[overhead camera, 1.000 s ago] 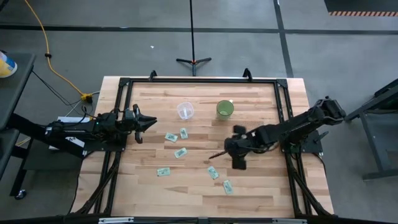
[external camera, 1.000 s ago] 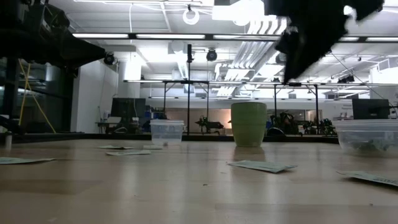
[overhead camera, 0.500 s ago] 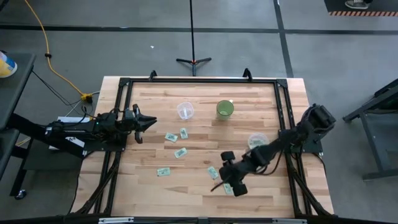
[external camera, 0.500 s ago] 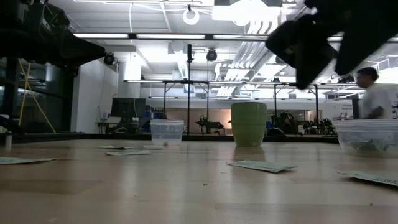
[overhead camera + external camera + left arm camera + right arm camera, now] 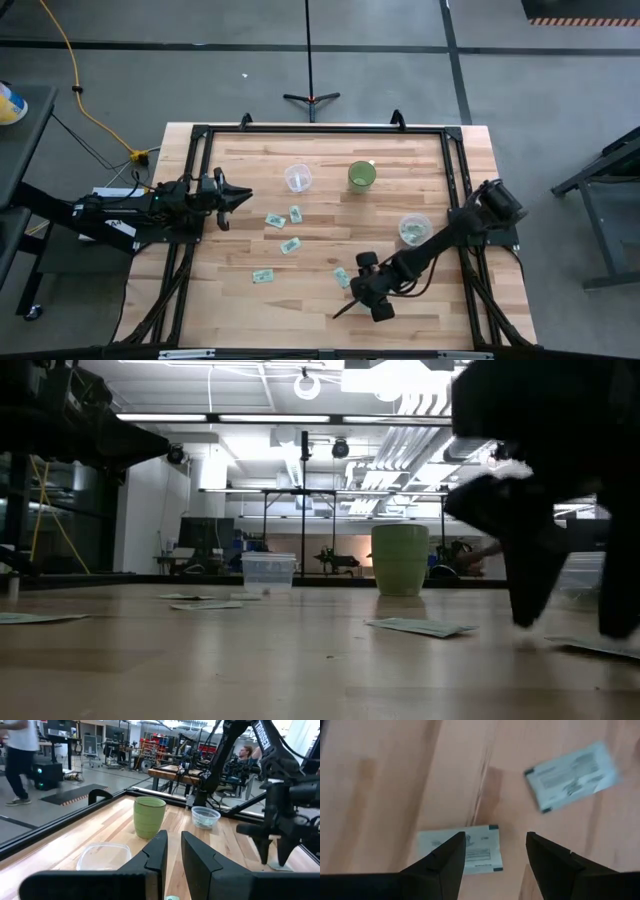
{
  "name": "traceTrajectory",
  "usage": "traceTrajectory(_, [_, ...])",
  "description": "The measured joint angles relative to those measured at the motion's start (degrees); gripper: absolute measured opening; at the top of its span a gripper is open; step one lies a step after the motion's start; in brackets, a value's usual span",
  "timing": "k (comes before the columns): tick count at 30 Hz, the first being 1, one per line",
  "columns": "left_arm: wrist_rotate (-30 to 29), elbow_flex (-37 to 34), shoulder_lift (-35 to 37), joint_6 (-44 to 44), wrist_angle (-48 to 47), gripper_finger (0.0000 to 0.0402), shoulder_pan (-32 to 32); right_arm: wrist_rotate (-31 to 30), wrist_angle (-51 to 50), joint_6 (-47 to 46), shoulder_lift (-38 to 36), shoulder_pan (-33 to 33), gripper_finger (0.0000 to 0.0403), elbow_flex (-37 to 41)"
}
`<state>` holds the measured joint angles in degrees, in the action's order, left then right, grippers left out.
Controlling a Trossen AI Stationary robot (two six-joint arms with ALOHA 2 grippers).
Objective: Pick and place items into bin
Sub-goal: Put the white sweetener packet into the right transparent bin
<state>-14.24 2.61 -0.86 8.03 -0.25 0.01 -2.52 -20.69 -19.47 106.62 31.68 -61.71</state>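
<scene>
Several small pale green and white packets lie flat on the wooden table: three at the middle left (image 5: 275, 220) (image 5: 295, 214) (image 5: 290, 245), one nearer (image 5: 263, 276), one (image 5: 343, 277) beside my right gripper. My right gripper (image 5: 364, 291) points steeply down, open, low over the near middle of the table. In its wrist view one packet (image 5: 470, 849) lies beside one fingertip and another packet (image 5: 572, 769) lies farther off. In the low view its fingers (image 5: 530, 585) stand just over the wood. My left gripper (image 5: 236, 195) waits level at the left edge, narrowly open and holding nothing (image 5: 174, 852).
A small clear round bin (image 5: 413, 228) with packets inside stands at the right. A clear cup (image 5: 298, 178) and a green cup (image 5: 362, 176) stand at the far middle. A black frame (image 5: 455, 180) runs around the table. Bare wood lies at the near left (image 5: 230, 310).
My right gripper has swung from beside the clear bin toward the table's near edge and a little left. It has come down and tipped more steeply, ending low over the packets in the near middle. The bin is uncovered in the high view now.
</scene>
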Motion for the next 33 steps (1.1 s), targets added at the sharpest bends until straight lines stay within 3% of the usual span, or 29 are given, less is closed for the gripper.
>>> traceTrajectory(5, [0.0,0.0,0.0,0.0,-0.1,0.0092,0.0,4.2,0.5,0.2,2.4,0.0,0.0201,-0.3])
traceTrajectory(14, [0.0,0.0,0.0,0.0,-0.3,0.0092,0.0,6.1,-0.3,-0.9,3.1,0.7,0.0174,-0.2])
traceTrajectory(33, [0.0,0.0,0.0,0.0,-0.3,0.0092,0.0,14.2,-3.8,1.4,3.3,-0.6,0.0006,-0.2])
